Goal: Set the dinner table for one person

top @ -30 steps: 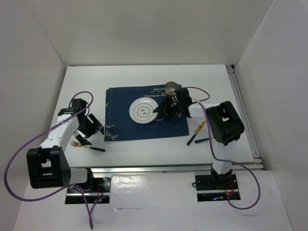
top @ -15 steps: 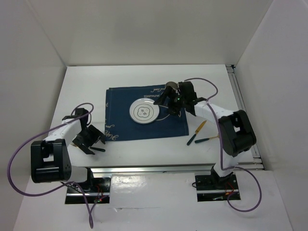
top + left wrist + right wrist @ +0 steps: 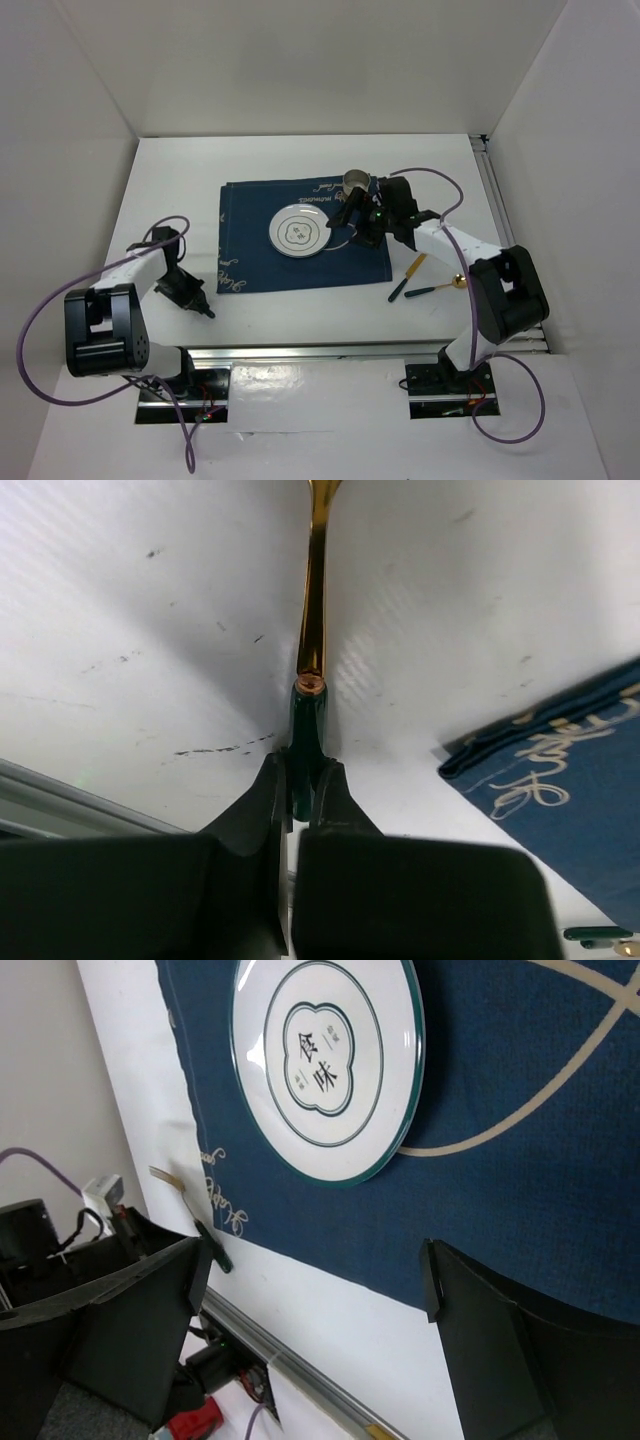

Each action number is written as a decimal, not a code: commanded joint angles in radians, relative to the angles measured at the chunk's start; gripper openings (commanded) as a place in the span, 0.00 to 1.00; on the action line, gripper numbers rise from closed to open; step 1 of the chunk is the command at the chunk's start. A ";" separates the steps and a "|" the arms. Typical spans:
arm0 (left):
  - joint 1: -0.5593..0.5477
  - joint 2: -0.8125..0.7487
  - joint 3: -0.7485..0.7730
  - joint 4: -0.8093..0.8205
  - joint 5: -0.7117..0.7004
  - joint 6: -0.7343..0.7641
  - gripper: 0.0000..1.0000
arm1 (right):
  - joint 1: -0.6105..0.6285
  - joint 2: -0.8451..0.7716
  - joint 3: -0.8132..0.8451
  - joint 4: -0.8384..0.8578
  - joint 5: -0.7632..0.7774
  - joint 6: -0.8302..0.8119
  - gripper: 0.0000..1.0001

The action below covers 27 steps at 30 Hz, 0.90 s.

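My left gripper point(image 3: 190, 298) is low at the front left of the dinner table point(image 3: 300, 160), shut on the dark green handle of a gold fork point(image 3: 313, 610). The fork points away from me in the left wrist view, its handle between the closed jaws point(image 3: 303, 780). From above, only the fork's handle end point(image 3: 207, 312) shows. My right gripper point(image 3: 355, 220) hangs open over the dark blue mat point(image 3: 250, 210), between the white plate point(image 3: 298, 231) and the metal cup point(image 3: 355, 182). In the right wrist view its jaws point(image 3: 318, 1265) stand wide with nothing between them, below the plate point(image 3: 325, 1060).
A green-handled knife point(image 3: 405, 278) and a spoon point(image 3: 435, 290) lie on the table right of the mat. The table's front rail point(image 3: 300, 1360) runs close by the left gripper. White walls enclose the table on three sides.
The left gripper has dropped onto the fork and closed on its handle. The right gripper's jaws have opened wide, and that arm's elbow has swung out to the right.
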 commanded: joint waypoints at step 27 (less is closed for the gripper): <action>-0.441 0.557 0.894 -0.220 -0.213 0.520 0.00 | -0.153 -0.352 -0.047 -0.723 0.488 -0.046 0.74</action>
